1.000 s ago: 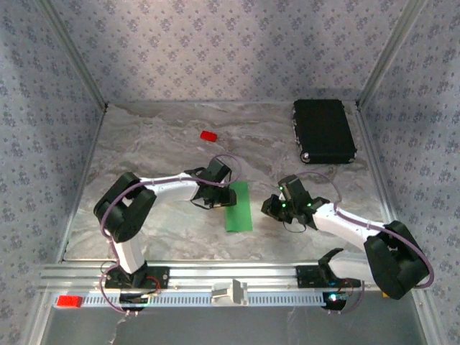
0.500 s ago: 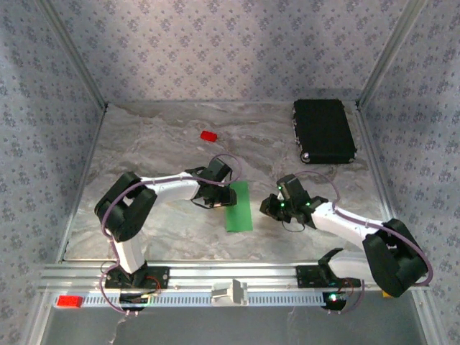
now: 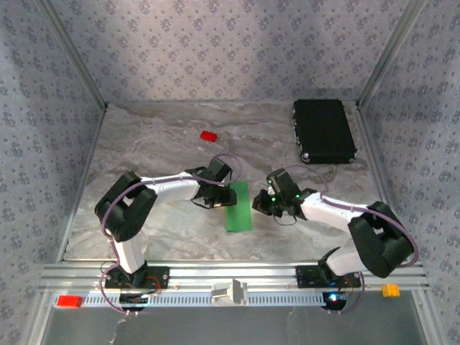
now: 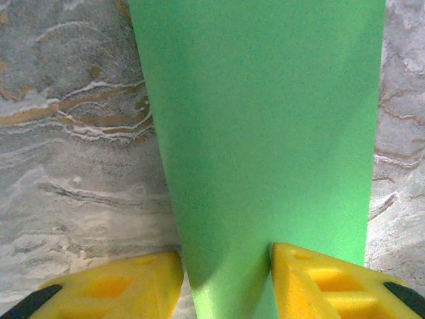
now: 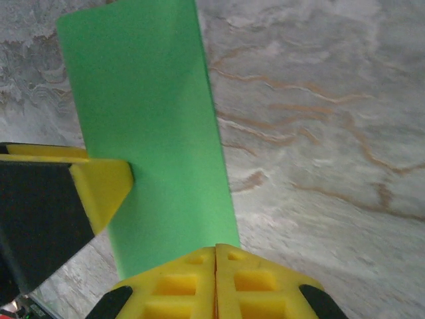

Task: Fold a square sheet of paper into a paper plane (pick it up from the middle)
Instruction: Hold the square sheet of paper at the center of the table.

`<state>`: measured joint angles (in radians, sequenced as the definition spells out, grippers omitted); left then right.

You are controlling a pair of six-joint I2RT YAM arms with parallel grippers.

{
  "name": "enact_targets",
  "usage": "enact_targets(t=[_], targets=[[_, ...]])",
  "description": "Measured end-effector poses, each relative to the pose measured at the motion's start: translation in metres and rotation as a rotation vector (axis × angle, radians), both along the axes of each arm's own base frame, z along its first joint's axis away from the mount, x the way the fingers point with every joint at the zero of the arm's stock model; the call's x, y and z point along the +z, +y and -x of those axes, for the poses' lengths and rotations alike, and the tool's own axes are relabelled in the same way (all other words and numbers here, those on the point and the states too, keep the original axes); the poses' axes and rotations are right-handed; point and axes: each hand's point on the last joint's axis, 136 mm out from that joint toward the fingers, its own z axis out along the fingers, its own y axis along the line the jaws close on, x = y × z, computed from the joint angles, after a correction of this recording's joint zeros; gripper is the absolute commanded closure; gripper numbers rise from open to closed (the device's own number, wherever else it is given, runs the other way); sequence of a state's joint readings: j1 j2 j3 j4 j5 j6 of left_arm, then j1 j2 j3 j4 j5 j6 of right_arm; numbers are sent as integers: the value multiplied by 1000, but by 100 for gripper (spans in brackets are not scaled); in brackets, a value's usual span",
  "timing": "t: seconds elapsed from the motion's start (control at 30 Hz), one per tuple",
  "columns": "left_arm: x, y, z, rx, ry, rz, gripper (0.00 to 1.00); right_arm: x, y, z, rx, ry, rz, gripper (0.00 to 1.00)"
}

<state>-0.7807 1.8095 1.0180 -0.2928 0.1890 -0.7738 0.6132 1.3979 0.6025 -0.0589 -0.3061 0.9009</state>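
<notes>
Marble-pattern table (image 3: 144, 144), wallpapered walls on three sides, aluminium rail (image 3: 187, 274) along the near edge.

Top view:
- left arm (image 3: 169, 188) has its elbow bent back over its base and its forearm reaching right. The left gripper (image 3: 223, 195) is at the left edge of the green paper sheet (image 3: 238, 208), toward the sheet's far end.
- right arm (image 3: 338, 212) is folded at the near right, forearm low and reaching left. The right gripper (image 3: 257, 205) is just beside the sheet's right edge.
- the sheet is a narrow strip lying flat at table centre, long side running near to far, between the two grippers.
- black case (image 3: 324, 131) is at the far right, lid down, contents hidden.
- small red block (image 3: 208, 136) is far of centre, well apart from the sheet.

Left wrist:
- yellow fingers (image 4: 113, 292) stand apart, and the sheet's near end sits in the gap between them.
- both inner faces touch or nearly touch the paper. Can't tell whether they press on it.
- the strip runs away from the gripper over the marble, with a shadow along its left side near the fingers.

Right wrist:
- fingertips (image 5: 179, 279) are together, seam closed, right at the strip's edge.
- can't tell whether any paper is nipped in the seam.
- the left gripper's finger (image 5: 99, 183) touches the strip's opposite edge.
</notes>
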Motion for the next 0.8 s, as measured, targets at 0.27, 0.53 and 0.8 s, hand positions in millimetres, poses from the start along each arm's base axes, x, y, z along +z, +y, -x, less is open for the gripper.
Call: enact_targets(t=[0.27,0.53,0.8], targets=[[-2,0,0,1,2,-4,56,0,23,-13,38,5,-18,95],[-2,0,0,1,1,-5,56,-11,36,-17,70,34,-21,96],[-2,0,0,1,1,-5,56,-27,38,-13,96,67,-7,96]])
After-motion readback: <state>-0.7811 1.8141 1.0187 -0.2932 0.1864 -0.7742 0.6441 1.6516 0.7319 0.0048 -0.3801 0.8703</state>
